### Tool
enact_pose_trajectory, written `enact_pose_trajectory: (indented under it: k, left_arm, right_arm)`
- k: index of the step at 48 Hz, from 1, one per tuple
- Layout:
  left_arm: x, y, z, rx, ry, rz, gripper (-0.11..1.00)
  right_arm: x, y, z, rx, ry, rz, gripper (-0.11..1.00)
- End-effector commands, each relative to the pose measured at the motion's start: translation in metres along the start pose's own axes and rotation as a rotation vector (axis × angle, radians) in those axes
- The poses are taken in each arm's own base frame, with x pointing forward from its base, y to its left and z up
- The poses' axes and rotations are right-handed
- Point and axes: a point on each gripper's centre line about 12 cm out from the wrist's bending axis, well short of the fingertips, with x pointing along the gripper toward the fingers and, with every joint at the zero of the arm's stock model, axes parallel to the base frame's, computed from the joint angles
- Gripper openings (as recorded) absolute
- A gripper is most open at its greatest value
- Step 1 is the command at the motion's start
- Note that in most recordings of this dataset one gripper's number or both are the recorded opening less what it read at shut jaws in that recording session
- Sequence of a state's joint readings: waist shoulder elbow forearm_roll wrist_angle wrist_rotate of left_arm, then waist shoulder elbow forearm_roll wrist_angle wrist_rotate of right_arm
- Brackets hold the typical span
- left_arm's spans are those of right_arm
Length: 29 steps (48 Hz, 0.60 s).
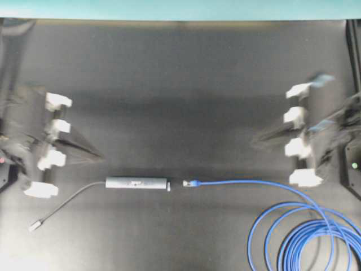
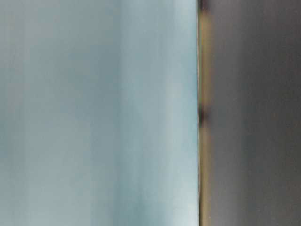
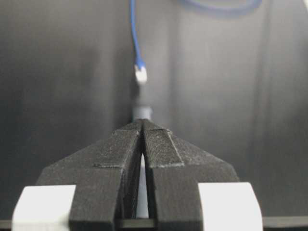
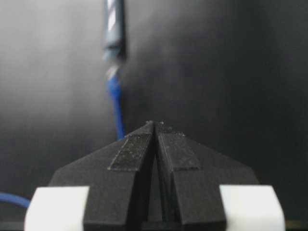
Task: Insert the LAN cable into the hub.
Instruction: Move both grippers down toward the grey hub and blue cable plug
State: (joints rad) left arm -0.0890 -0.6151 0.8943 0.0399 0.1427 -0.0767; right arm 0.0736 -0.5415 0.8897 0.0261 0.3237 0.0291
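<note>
The grey bar-shaped hub [image 1: 137, 183] lies flat at the table's middle front, its thin grey lead [image 1: 70, 199] running left to a silver plug [image 1: 35, 226]. The blue LAN cable [image 1: 248, 183] lies to its right, its plug [image 1: 190, 183] a short gap from the hub's end, its loops [image 1: 307, 237] at the front right. My left gripper [image 1: 100, 156] is shut and empty, up-left of the hub; the hub's end [image 3: 142, 112] and the plug [image 3: 140, 74] show beyond its tips [image 3: 143, 121]. My right gripper [image 1: 254, 141] is shut and empty, above the cable; the wrist view shows the tips [image 4: 153, 123], cable [image 4: 115, 103] and hub [image 4: 114, 29].
The table is a black mat [image 1: 180, 84] with a teal wall [image 1: 180, 8] behind it. Black frame posts stand at the right edge [image 1: 354, 51]. The table-level view is blurred, showing only a pale surface [image 2: 94, 113] and a dark one [image 2: 254, 113].
</note>
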Motion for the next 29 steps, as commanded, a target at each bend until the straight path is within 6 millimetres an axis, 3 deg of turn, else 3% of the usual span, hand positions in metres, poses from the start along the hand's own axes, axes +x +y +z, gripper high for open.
enact_pose_trajectory:
  k: [1, 16, 19, 24, 29]
  left_arm:
    - [0.01, -0.002, 0.013, 0.016, -0.009, -0.005, 0.0]
    - [0.028, -0.003, -0.004, 0.011, -0.067, -0.017, 0.04]
    - [0.029, -0.004, -0.01, 0.006, -0.109, -0.024, 0.16]
    - [0.032, -0.007, -0.023, -0.01, -0.16, -0.042, 0.46]
    - [0.036, -0.007, -0.036, -0.055, -0.188, -0.052, 0.76]
  right_arm:
    - [0.015, 0.004, 0.01, -0.005, 0.036, 0.007, 0.0]
    - [0.052, 0.005, 0.024, -0.01, 0.099, 0.005, 0.0]
    - [0.058, 0.005, 0.02, -0.006, 0.12, 0.002, 0.0]
    - [0.068, 0.005, 0.014, -0.008, 0.139, 0.003, 0.0]
    - [0.074, 0.005, 0.014, -0.014, 0.131, 0.002, 0.1]
